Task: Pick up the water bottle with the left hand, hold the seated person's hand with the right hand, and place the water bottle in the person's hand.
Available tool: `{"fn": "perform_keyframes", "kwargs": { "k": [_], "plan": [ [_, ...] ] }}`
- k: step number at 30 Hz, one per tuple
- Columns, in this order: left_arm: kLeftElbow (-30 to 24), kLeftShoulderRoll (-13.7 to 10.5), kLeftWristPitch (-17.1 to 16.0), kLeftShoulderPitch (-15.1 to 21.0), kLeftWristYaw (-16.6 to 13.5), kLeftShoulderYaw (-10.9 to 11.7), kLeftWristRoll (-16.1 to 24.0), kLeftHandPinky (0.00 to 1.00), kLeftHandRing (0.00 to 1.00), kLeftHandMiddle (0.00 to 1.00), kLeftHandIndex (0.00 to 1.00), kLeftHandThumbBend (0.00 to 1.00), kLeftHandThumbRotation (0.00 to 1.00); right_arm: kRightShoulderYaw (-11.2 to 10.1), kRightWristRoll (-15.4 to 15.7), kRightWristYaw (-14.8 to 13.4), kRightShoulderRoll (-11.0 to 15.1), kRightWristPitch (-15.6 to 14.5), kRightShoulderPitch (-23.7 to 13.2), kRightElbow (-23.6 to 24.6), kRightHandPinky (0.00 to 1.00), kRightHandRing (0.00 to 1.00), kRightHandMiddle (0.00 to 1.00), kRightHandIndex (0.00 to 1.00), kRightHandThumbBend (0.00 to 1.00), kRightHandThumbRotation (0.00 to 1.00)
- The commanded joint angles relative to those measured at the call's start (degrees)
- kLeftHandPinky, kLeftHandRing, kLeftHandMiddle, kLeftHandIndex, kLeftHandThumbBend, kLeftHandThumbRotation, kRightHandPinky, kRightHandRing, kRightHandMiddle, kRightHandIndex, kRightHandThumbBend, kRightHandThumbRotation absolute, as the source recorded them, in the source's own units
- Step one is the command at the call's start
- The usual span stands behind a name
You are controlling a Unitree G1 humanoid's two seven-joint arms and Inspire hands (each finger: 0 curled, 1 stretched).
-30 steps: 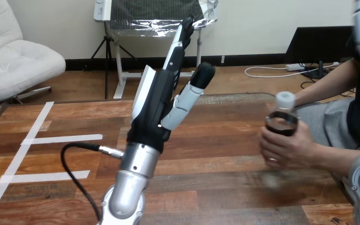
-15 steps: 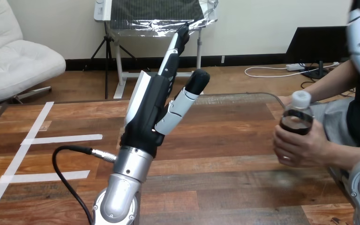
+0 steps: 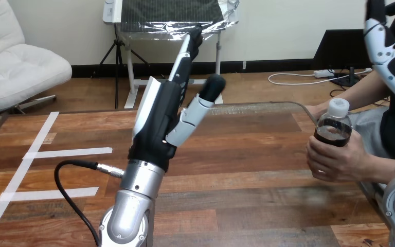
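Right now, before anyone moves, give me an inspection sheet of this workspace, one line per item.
Surface: wooden table, with white tape lines at its left.
Job's things: water bottle upright, off the table, gripped in the person's hand at the right.
Clutter: nothing seen.
Hands: left hand raised over the table's middle, fingers straight, holding nothing; right hand high at the right, by the person's forearm, grip unreadable.
Cables: what seems to be a thin grey cord curves along the table's far edge.
Surroundings: a person is seated at the table's right side.
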State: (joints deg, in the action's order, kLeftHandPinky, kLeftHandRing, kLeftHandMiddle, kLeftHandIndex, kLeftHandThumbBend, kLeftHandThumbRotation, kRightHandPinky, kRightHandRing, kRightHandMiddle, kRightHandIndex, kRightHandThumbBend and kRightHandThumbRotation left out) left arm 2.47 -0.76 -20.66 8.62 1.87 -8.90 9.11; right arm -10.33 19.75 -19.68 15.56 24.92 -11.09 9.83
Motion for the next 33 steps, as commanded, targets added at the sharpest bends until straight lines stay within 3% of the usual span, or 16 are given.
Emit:
{"fn": "perform_keyframes", "kwargs": {
  "k": [1, 14, 22, 33],
  "plan": [
    [-1.2, 0.3, -1.0, 1.7, -0.6, 1.2, -1.2, 1.0, 1.0, 1.0, 1.0, 0.65, 0.92, -0.4, 1.4, 0.7, 0.7, 0.3, -0.9, 1.9, 0.44, 0.61, 0.71, 0.65, 0.42, 0.09],
    [-2.0, -0.1, -1.9, 0.7, -1.0, 2.5, -1.8, 1.0, 0.99, 1.0, 1.0, 0.65, 0.98, -0.3, 2.2, 1.7, -0.1, -0.5, 0.0, 4.1, 0.43, 0.61, 0.7, 0.64, 0.43, 0.04],
    [-2.7, -0.9, -3.0, 0.0, -1.0, 3.7, -2.7, 1.0, 0.97, 0.99, 1.0, 0.64, 1.0, -0.4, 2.7, 1.6, -0.4, -0.4, -0.7, 5.7, 0.44, 0.62, 0.71, 0.65, 0.39, 0.08],
    [-4.9, -1.7, -3.1, -1.9, -0.5, 5.3, -3.8, 0.99, 0.96, 0.98, 1.0, 0.63, 1.0, -0.8, 1.1, 0.3, -0.9, 3.1, -2.2, 5.7, 0.51, 0.69, 0.71, 0.63, 0.35, 0.12]
  ]
}}
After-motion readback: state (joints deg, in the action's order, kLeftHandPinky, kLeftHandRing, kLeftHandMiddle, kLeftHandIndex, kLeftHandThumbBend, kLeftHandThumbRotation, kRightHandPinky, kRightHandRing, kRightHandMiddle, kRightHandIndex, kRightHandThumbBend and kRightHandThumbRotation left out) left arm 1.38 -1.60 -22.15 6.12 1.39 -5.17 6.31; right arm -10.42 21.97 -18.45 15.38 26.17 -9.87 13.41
